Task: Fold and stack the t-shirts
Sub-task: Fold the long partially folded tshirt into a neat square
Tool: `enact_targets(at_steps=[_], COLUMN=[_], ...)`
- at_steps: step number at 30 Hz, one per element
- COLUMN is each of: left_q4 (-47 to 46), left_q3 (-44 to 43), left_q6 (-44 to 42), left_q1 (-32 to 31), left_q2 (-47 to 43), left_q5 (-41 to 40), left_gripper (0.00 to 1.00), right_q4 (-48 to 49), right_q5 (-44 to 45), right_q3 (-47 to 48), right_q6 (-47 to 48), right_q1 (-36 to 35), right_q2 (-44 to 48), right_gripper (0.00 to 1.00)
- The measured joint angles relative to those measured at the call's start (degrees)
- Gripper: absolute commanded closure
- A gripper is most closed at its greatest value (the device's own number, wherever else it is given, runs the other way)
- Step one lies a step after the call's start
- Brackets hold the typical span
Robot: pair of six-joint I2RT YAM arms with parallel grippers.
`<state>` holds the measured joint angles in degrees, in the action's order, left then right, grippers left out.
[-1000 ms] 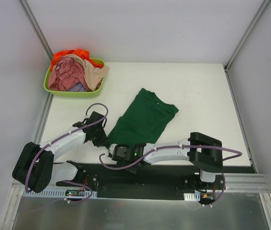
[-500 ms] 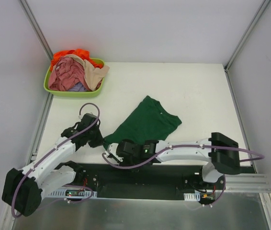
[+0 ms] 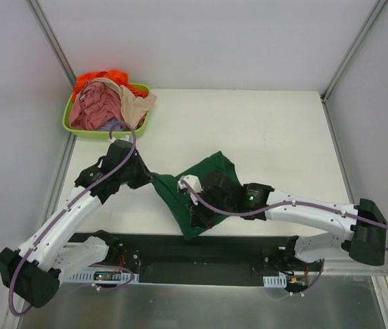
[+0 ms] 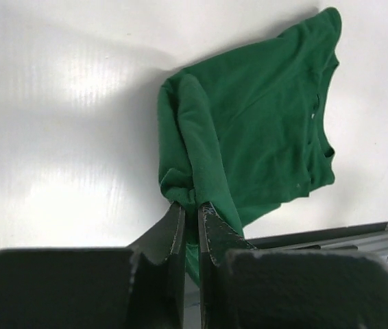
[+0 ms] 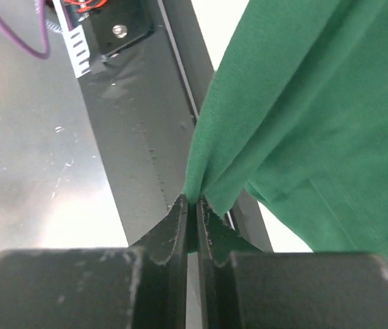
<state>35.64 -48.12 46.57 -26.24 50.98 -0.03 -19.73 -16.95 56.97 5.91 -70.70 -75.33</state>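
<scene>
Green shirt (image 3: 175,199) hangs bunched between both grippers near the front edge of the table (image 3: 269,130). Part of it trails on the white top, and its low end reaches the black base plate (image 5: 146,137). L gripper (image 4: 189,208) is pinched tight on a rolled fold of cloth; hem or side seam, can't tell which. R gripper (image 5: 191,203) is clamped on a thin edge, w/ barely any fabric between the tips. The other shirts (image 3: 101,106) sit heaped in the lime tub (image 3: 70,127) at far left, so the task looks barely begun. Risks as I judge them: R's bite is so shallow that a tug apart could pull the edge free & drop that corner. The shirt is twisted, w/ the two grips maybe not on matching corners, so spreading it may lay it down creased instead of flat. The hanging end could also snag on the base plate or cables up front when it's swung back onto the table.
</scene>
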Motion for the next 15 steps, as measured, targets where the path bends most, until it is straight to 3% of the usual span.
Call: enact_targets(at_steps=[15], left_q4=[-7.4], left_q3=[-25.8], left_q6=[-4.3], left_q1=[-9.3], left_q2=[31.9], left_q5=[2.4], left_gripper=[1.0], right_q4=[-1.9], right_q5=[7.8], right_q3=[-13.8], right_q6=[-11.7], right_q1=[15.8], right_q2=[23.8], right_gripper=[1.0])
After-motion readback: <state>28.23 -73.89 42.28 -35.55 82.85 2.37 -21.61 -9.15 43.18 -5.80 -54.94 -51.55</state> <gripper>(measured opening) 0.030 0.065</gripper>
